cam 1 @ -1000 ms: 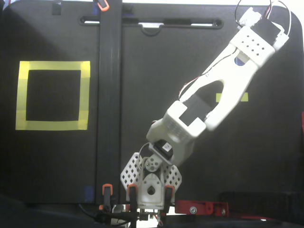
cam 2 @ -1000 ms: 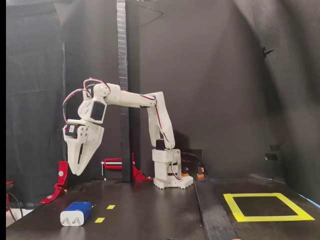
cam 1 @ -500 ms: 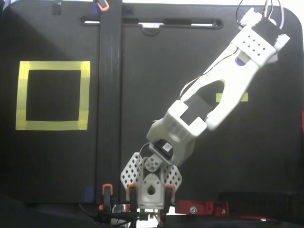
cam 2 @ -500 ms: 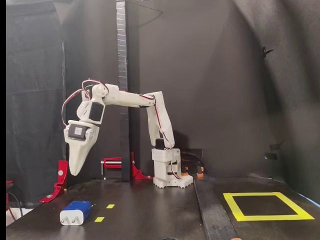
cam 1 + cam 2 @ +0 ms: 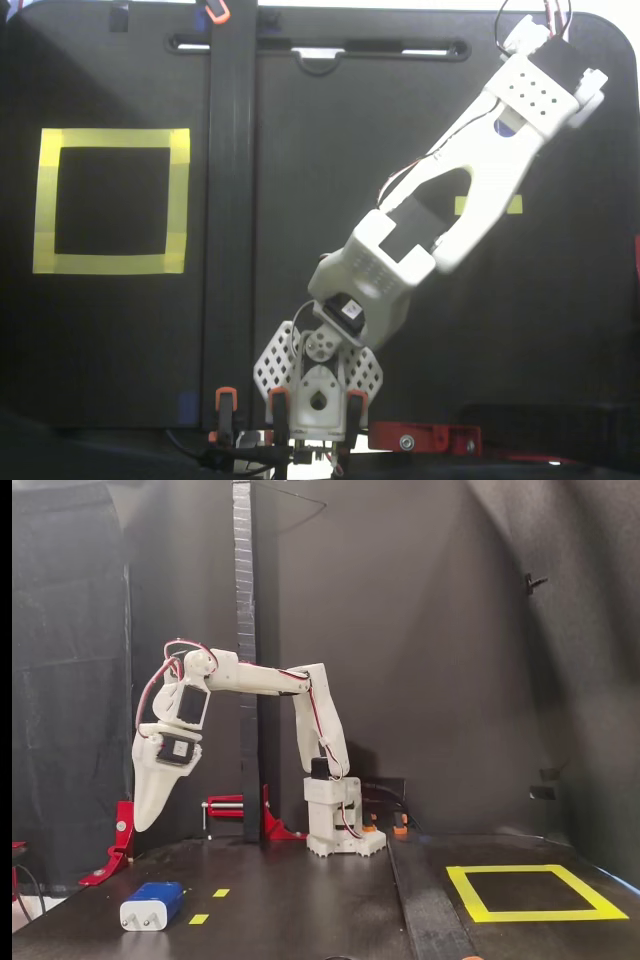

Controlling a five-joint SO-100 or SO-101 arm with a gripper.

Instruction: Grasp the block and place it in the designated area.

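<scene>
— What does the fixed view from above show of the arm?

— It stretches from its base at the bottom centre up to the top right corner of the black tabletop, the wrist over that corner. The jaws are hidden under the wrist there, so I cannot tell how they stand. The designated area, a yellow-taped square, lies far to the left, empty. Only a bit of the block is visible here, through the gap in the arm near the wrist.

— And the fixed view from the front?

— The arm reaches out to the left of its base, upper link rising, forearm nearly level, and the gripper hangs down, tilted slightly, well above the tabletop. The jaws look drawn together into one tapering point, holding nothing. The blue block lies on the tabletop below the gripper, apart from it, its white pronged end facing the camera, just beside two small yellow squares. The designated area is well apart at the right.
</scene>
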